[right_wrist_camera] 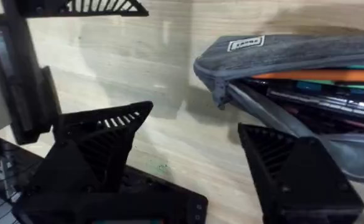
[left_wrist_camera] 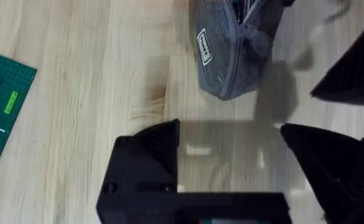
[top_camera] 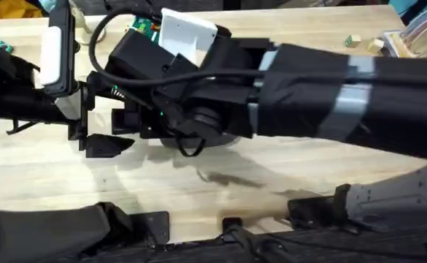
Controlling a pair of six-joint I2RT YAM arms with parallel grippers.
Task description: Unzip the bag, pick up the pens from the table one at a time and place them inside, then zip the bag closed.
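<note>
Meanwhile, grey fabric bag (right_wrist_camera: 294,59) gapes unzipped on plank table (right_wrist_camera: 138,68), both pincers (left_wrist_camera: 231,149) (right_wrist_camera: 194,140) spread.

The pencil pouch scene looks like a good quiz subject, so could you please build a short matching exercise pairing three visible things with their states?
Things:
1. bag
2. left gripper
3. orange pen

States:
A. open above bare table, holding nothing
B. unzipped, mouth gaping
C. lying inside the pouch

Pairs: 1-B, 2-A, 3-C
</note>
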